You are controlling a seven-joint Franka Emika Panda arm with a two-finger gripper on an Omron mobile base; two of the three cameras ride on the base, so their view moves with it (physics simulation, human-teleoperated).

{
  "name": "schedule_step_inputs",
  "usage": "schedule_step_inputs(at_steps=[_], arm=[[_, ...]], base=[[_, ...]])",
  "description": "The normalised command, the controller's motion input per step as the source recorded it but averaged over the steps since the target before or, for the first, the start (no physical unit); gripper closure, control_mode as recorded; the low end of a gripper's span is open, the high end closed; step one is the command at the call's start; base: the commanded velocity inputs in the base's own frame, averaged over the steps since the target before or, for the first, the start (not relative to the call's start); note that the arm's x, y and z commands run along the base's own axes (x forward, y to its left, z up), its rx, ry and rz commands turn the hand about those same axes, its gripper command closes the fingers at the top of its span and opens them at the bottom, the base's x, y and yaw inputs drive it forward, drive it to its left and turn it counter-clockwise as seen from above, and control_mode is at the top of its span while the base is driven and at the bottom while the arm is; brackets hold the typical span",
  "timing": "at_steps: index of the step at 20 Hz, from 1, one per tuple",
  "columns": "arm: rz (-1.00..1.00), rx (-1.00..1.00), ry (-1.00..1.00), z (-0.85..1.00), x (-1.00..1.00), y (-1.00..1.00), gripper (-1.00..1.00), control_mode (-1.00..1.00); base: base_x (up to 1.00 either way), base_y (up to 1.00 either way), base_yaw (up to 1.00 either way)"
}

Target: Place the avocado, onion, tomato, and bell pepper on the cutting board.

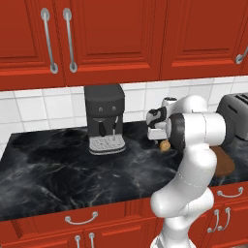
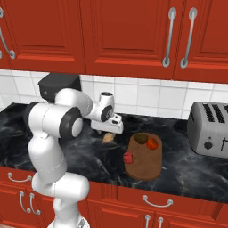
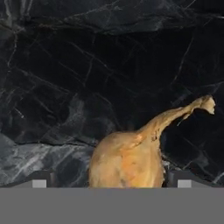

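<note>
Gripper (image 3: pixel 109 183) is spread wide, straddling the onion (image 3: pixel 127 159), which is seen just left of the cutting board (image 2: pixel 143 162).

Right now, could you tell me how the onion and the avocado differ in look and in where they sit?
The onion is tan-yellow with a thin stem, while the avocado is a dull dark olive and stemless. The onion lies on the bare black counter, whereas the avocado already rests on the cutting board. The onion sits between the open fingers in the hand view; the avocado has the tomato right beside it. Both are small and rounded.
</note>
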Motion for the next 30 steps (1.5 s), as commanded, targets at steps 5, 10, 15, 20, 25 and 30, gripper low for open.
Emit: schedule_step_inputs(at_steps=[5,10,15,20,25,30], arm=[[0.00,0.00,-0.04,-0.32,0.18,0.00,-1.00,-1.00],[0.00,0.00,0.00,-0.20,0.00,-0.09,1.00,-1.00],[0.00,0.00,-0.02,0.00,-0.12,-0.09,1.00,-1.00],[0.00,0.00,-0.07,0.42,-0.49,-0.04,1.00,-1.00],[0.00,0.00,-0.02,0.64,-0.66,-0.18,1.00,-1.00],[0.00,0.00,0.00,0.49,-0.64,-0.51,1.00,-1.00]], base=[[0.00,0.00,0.00],[0.00,0.00,0.00],[0.00,0.00,0.00],[0.00,0.00,0.00],[0.00,0.00,0.00],[0.00,0.00,0.00]])
